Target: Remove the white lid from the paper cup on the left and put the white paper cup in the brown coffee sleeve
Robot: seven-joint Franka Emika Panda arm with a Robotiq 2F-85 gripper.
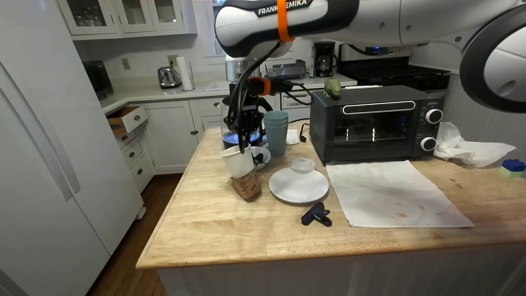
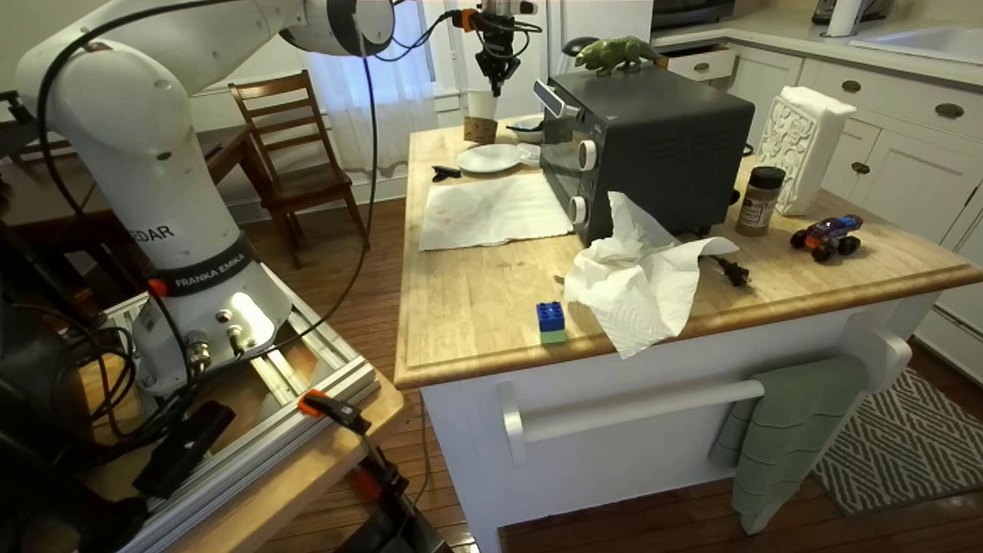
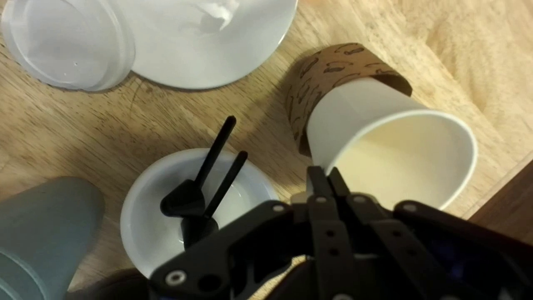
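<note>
The white paper cup [image 1: 237, 162] is tilted, its mouth facing the camera in the wrist view [image 3: 354, 112]. Its lower part is inside the brown coffee sleeve [image 3: 322, 79]; how far down is hidden. The sleeve leans with the cup, low at the table, also in both exterior views [image 1: 246, 186] [image 2: 480, 130]. My gripper [image 3: 329, 171] is shut on the cup's rim, one finger inside and one outside; its tips also show in an exterior view [image 1: 243, 149]. The translucent white lid [image 3: 66, 46] lies apart from the cup, against the plate's edge [image 1: 303, 165].
The white plate [image 1: 299, 189] is beside the sleeve. A white bowl [image 3: 137, 208] with black scoops [image 3: 185, 200] and stacked green tumblers [image 1: 276, 133] stand close to the gripper. A glass kettle [image 1: 230, 139], black clip [image 1: 316, 214] and toaster oven [image 1: 374, 127] are near. The table edge [image 1: 174, 189] is close.
</note>
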